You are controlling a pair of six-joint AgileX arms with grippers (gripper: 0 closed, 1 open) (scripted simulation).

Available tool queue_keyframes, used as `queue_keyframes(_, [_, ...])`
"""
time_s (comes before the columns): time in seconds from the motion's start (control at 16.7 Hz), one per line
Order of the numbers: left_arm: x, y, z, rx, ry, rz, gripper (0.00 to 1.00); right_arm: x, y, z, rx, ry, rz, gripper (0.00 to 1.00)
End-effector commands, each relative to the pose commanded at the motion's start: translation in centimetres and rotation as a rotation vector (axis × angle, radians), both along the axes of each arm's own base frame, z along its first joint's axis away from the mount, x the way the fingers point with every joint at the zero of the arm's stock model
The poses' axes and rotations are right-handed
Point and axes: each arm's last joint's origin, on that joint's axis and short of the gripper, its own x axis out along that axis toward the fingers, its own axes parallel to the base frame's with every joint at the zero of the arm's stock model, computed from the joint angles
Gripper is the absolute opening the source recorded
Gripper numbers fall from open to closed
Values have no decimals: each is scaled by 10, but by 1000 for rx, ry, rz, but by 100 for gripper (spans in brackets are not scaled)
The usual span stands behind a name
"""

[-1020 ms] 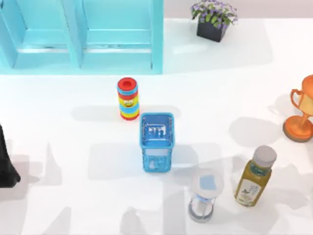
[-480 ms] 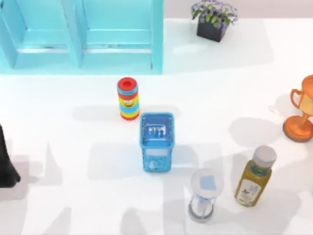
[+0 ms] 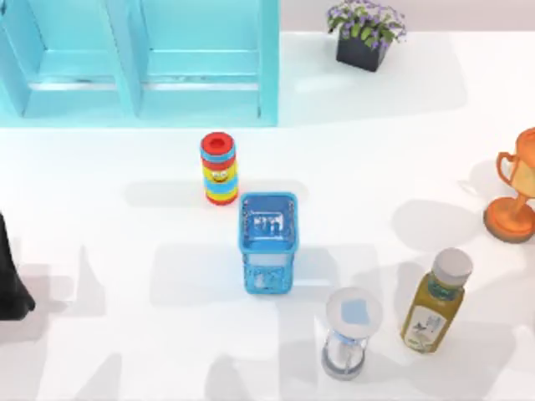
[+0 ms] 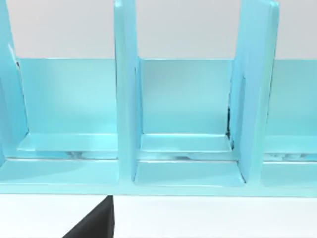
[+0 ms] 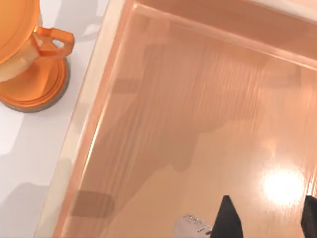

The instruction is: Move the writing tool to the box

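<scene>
**Marker reaches the box, release pending**

At the lower right of the right wrist view, the right gripper [image 5: 267,218] hangs over the orange box [image 5: 198,124], fingers parted beside the writing tool [image 5: 192,227], whose silver end alone shows; grip uncertain. Left arm [image 3: 12,276] idles at far left.

The surface [image 3: 100,184] is white, with a turquoise shelf unit [image 3: 138,63] at its back and a blue mesh basket [image 3: 268,242] mid-way. A ring-stack toy [image 3: 219,168] is striped red, blue and yellow beside it. The trophy [image 3: 514,188] is orange, the bottle [image 3: 435,302] olive-yellow with a grey cap, and the box [image 5: 198,124] glossy orange-tan with wood grain.
</scene>
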Motion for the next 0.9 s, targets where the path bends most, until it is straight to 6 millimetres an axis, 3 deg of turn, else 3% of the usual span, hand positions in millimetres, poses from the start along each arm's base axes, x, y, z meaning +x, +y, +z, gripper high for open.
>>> queue_keyframes(0.54, [0, 0, 0, 0, 0, 0, 100, 0, 0, 0, 0, 0, 0, 98])
queue_keyframes(0.9, [0, 0, 0, 0, 0, 0, 100, 0, 0, 0, 0, 0, 0, 100])
